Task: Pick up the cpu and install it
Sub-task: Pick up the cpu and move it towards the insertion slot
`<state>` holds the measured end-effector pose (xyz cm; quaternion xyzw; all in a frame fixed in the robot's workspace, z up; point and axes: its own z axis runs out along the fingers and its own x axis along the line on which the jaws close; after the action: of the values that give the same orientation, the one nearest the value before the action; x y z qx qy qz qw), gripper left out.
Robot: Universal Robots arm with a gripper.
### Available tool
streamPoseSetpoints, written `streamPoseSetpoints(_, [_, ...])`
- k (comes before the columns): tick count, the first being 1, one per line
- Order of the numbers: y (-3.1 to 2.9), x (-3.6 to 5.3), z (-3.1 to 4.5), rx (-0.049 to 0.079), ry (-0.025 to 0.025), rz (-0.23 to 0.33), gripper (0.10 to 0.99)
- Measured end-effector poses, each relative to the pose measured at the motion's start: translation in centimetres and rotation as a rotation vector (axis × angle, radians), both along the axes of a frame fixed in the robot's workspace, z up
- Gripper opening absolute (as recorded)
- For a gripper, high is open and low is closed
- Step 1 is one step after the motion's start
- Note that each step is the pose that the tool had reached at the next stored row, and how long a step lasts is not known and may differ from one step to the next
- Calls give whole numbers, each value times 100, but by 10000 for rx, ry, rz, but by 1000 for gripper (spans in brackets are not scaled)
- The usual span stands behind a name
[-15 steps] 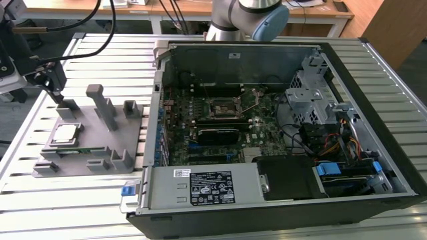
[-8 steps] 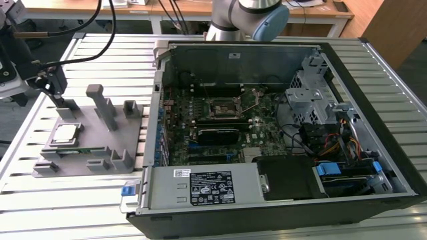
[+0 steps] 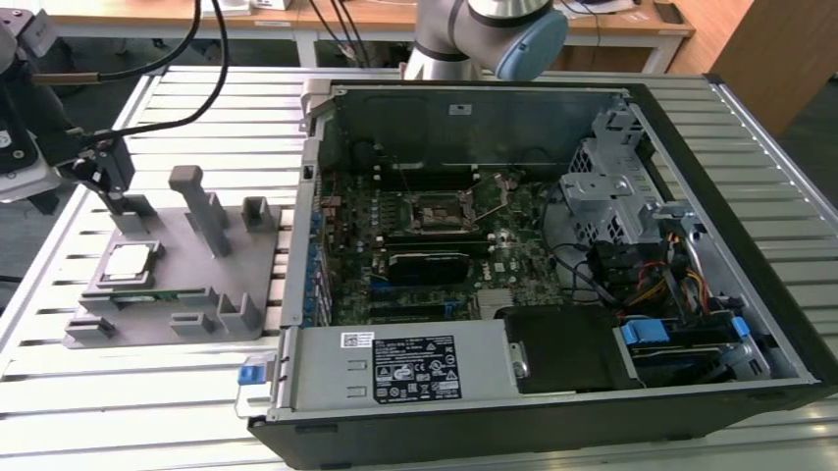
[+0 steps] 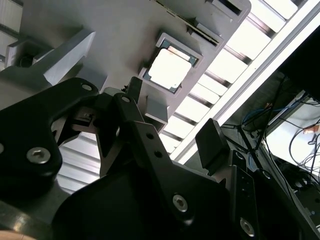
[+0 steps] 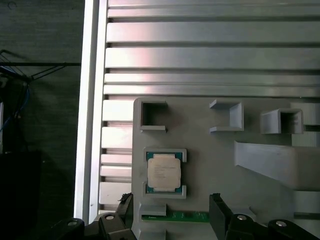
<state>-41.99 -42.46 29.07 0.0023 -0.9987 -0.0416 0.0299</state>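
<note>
My gripper (image 5: 172, 219) hangs over the grey fixture plate (image 5: 215, 165), fingers spread with nothing between them. The cpu (image 5: 164, 172) lies flat in a square pocket of that plate, metal top up and edges parallel to the plate's. It is square, so it has no long axis. A green memory stick (image 5: 175, 217) lies just beside it. The plate rests on a slatted aluminium table (image 3: 171, 392). An open computer case (image 3: 550, 412) stands at the exterior view's right, with a wooden desk (image 3: 392, 20) behind.

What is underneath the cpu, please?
The cpu lies in a framed pocket of the grey fixture plate, which sits on the slatted table. The pocket floor beneath the chip is covered by it.
</note>
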Motion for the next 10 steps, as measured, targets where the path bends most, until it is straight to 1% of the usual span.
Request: streamPoseSetpoints(10, [-3,0,-31,-1,0,5,706])
